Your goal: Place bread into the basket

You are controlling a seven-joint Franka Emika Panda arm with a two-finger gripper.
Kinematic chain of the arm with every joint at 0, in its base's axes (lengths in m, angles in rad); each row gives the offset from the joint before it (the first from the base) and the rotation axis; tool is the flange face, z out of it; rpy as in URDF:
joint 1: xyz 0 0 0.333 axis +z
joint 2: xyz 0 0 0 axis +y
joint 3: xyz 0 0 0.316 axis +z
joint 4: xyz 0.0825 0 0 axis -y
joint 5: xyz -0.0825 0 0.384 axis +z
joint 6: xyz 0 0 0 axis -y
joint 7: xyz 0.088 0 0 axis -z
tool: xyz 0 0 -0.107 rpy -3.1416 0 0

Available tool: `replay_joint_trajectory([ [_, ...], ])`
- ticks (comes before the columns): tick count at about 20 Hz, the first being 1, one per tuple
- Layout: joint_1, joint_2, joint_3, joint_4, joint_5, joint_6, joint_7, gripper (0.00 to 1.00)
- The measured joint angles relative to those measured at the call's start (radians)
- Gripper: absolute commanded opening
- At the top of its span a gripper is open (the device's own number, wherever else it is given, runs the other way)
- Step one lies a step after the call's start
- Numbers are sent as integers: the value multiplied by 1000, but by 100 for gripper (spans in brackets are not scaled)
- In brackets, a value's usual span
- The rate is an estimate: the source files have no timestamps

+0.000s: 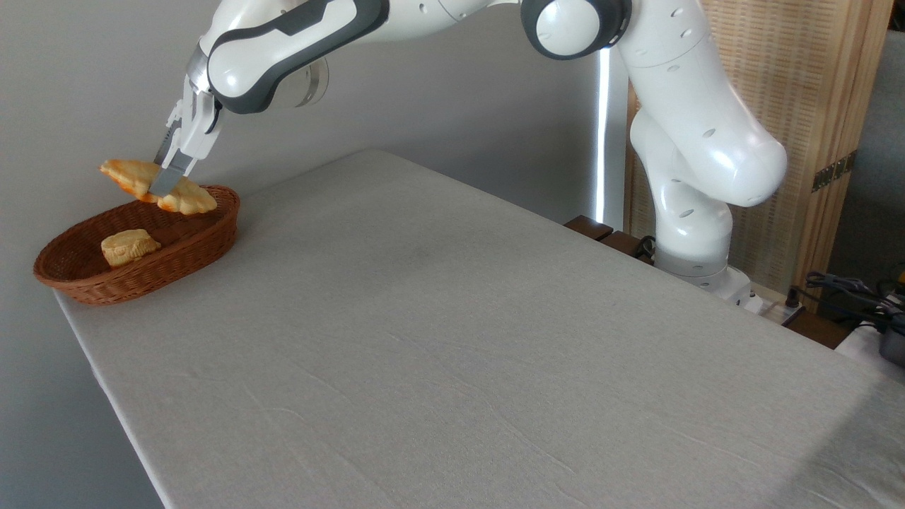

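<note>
You have the bread [157,185] pinched across its middle by the fingers [167,185], which are closed on it, and the loaf hangs above the far rim of the basket [170,263] at the far left corner of the table [466,339], its right tip about level with the rim and the left tip poking out past the table's far edge. From this view it is hard to say whether that right tip already touches the wicker. To finish well, bring the loaf a little toward the near side so its whole length sits over the basket's hollow, and turn it to run along the basket's long axis, where the basket looks nearly twice as long as the bread. Lower it until it rests inside, then let go; dropping from here risks it tipping off the rim and over the table edge. Mind the small pale bread chunk [129,247] already lying in the left part of the basket; set the loaf beside or lightly over it. The arm [304,42] reaches far out leftward from its base at the far right edge, forearm nearly level, wrist bent down so the fingers slant down and to the left.
</note>
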State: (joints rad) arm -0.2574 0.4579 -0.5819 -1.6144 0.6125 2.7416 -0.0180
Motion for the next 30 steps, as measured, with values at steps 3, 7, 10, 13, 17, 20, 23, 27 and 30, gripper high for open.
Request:
replay_joint_trajectory([
  [3,-7,16,0,4,15,0,0,61],
  [7,-20,30,4,5,43,0,0,75],
  [10,-55,39,43,5,53,0,-6,91],
  [13,-78,43,69,5,54,0,-36,100],
  [17,-81,43,71,6,54,0,-41,100],
  [20,-81,44,72,6,54,0,-41,100],
  [23,-81,47,72,6,54,0,-41,100],
  [27,-81,47,75,10,54,0,-41,100],
  [30,-80,38,78,28,54,-3,-41,100],
])
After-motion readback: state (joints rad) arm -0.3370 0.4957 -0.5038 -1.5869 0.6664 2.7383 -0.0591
